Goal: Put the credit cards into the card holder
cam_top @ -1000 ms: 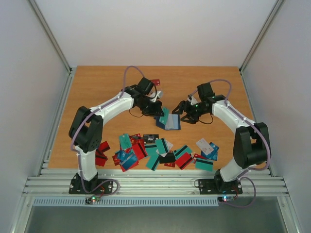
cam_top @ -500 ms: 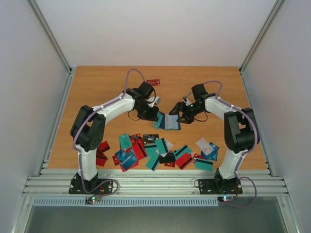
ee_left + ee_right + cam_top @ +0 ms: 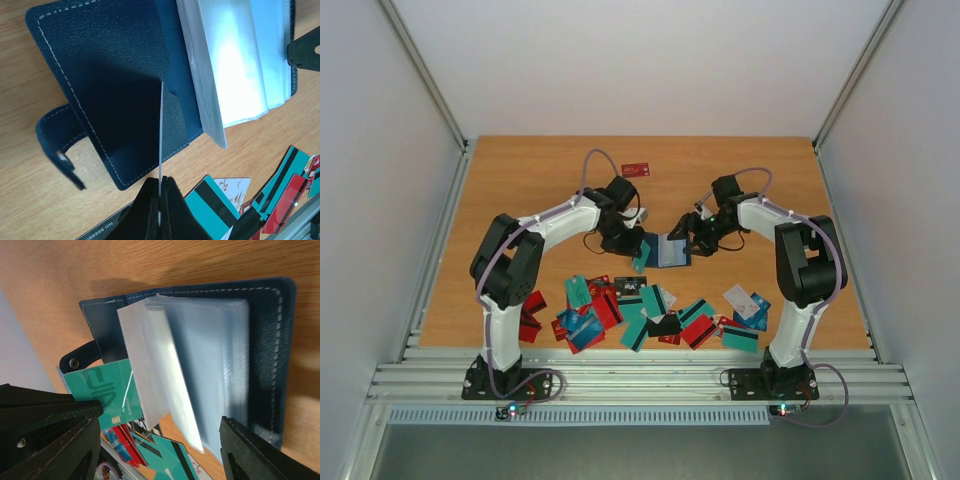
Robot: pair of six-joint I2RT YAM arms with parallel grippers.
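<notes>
The card holder (image 3: 672,252) lies open mid-table, navy cover (image 3: 115,75) down, its clear sleeves (image 3: 200,355) fanned upward. My left gripper (image 3: 628,243) is shut on a teal credit card (image 3: 107,392). In the left wrist view this card (image 3: 161,135) shows edge-on above the pinching jaws (image 3: 161,181), its far end over the holder's inner pocket. My right gripper (image 3: 692,240) is open at the holder's right side. Its jaws (image 3: 160,422) straddle the sleeves' free edge. More credit cards (image 3: 650,310) lie scattered near the table's front.
A single red card (image 3: 636,169) lies at the back of the table. The holder's snap strap (image 3: 57,145) sticks out on the left gripper's side. The two grippers are close together over the holder. The table sits between white walls (image 3: 380,200) with metal rails.
The right arm folded inward and brought its gripper to the holder, jaws narrowing a little. The left gripper moved the teal card slightly down and left.
</notes>
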